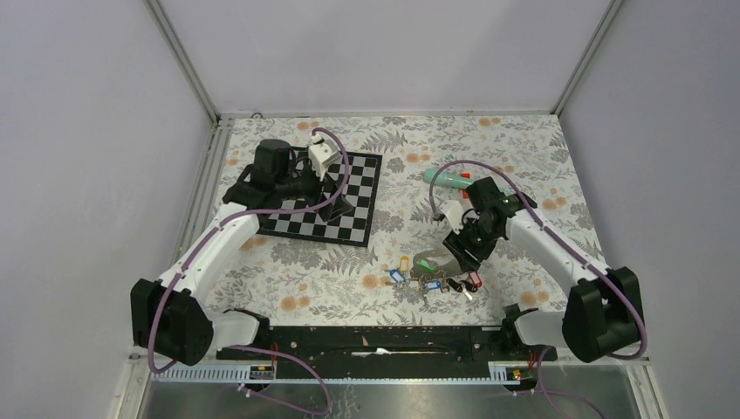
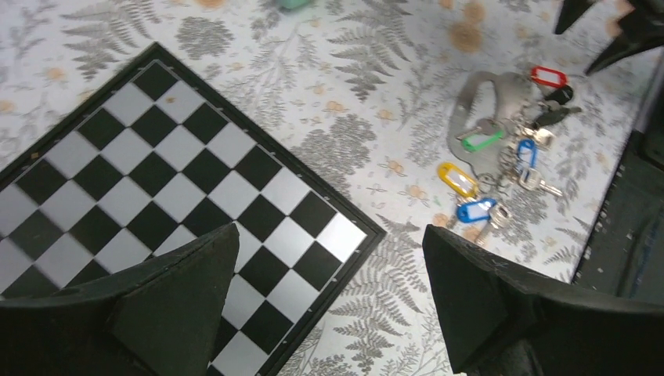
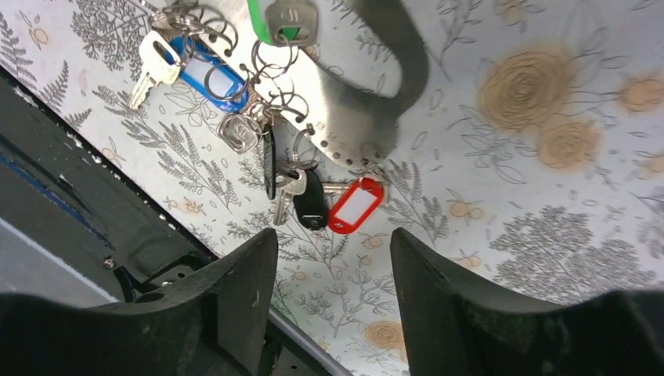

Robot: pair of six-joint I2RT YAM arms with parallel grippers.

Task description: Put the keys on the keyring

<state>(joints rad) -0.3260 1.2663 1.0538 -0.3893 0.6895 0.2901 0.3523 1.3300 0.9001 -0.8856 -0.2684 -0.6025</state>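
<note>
My right gripper hangs released, keys and keyring just ahead of its tips; my left gripper (released too) hovers above the chessboard.

Both arms have white shells, black joints, looping purple cables and black tapered tool fingers.

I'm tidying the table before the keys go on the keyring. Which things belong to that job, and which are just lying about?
Belongs to the job:
- the keys with coloured tags
- the grey keyring loop beside them

Just lying about:
- the chessboard
- the teal tube with a red cap
</note>
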